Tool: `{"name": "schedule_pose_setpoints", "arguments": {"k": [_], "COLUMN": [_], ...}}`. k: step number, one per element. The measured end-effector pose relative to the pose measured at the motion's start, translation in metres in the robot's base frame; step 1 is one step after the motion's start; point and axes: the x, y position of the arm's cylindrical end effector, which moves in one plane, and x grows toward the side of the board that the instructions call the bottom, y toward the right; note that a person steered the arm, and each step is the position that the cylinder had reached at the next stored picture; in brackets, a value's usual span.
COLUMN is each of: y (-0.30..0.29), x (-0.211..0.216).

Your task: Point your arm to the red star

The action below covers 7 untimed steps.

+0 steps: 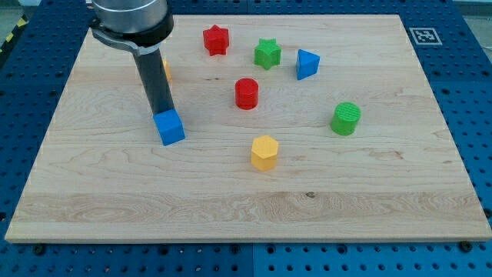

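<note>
The red star (216, 40) sits near the view's top, left of centre, on the wooden board (246, 200). My rod comes down from the view's top left, and my tip (160, 118) rests just behind and touching the blue cube (170, 127). The tip is well below and to the left of the red star. A yellow block (166, 69) is mostly hidden behind the rod.
A green star (267, 53) and a blue triangular block (307, 64) lie right of the red star. A red cylinder (247, 93) sits mid-board, a green cylinder (346, 118) to the right, a yellow hexagonal block (264, 152) below centre.
</note>
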Motion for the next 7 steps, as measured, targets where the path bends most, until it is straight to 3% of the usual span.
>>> {"name": "schedule_pose_setpoints", "arguments": {"k": [1, 3, 6, 7], "y": [0.000, 0.019, 0.020, 0.019], "x": [0.002, -0.037, -0.120, -0.184]}}
